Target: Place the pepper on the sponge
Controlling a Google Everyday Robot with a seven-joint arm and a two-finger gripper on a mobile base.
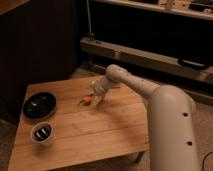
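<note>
Camera view: a wooden table (100, 130) fills the near left of the scene. A black bowl (39, 105) sits near its left edge, and a small cup (42, 133) stands just nearer than the bowl. The robot's pale arm (145, 92) reaches in from the right and bends down toward the far middle of the tabletop.

The gripper (95, 98) is low over the wood there, pointing down and to the left. The pepper (85, 100) shows as a small orange piece right at the gripper's tip on its left side, either touching the tabletop or barely above it. I cannot tell whether the gripper is open, closed, or gripping the pepper.

I cannot find the sponge. No light-blue block shows on the bare wood, so it may lie under the gripper or behind the wrist.

As a judgement, the step in hand is work at the pepper itself. The scene fits either taking hold of the pepper or having just set it down at its resting place. If the sponge lies beneath the tool, the pepper may be at or on it, but that cannot be confirmed.

Any next move calls for a sure hold, a clear sight of the sponge, and a gentle lowering so the slim piece does not roll off a soft block.
</note>
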